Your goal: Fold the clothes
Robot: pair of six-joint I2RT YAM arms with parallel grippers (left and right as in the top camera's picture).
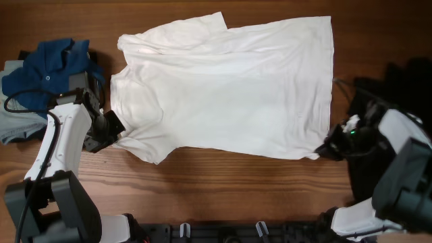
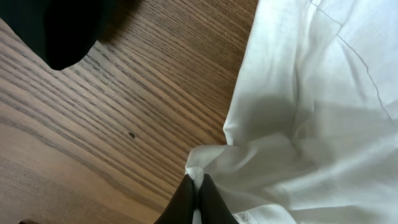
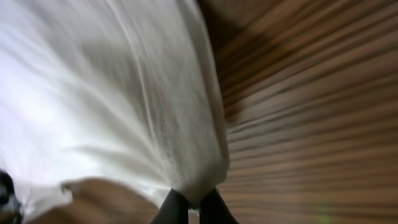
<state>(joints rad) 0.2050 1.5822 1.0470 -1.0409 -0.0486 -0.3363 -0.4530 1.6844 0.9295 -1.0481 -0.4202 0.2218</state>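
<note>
Overhead, the shirt point(image 1: 229, 88) lay flat, its long axis running from my left gripper point(image 1: 116, 127) at the sleeve end to my right gripper point(image 1: 329, 147) at the hem. Left wrist: my fingers point(image 2: 183, 202) pinched a sleeve fold. Right wrist: my fingers point(image 3: 174, 208) pinched the hem corner.

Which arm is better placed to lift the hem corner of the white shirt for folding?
Probably right: the right claw is shut on the near hem corner of the white shirt. The left claw pinches the sleeve end, far from the hem.

Surface: wooden table point(image 1: 202, 182) | centre: 1 white shirt point(image 1: 236, 94), spread flat | left: 1 dark blue polo point(image 1: 47, 67) | right: 1 black garment heap point(image 1: 408, 77)
</note>
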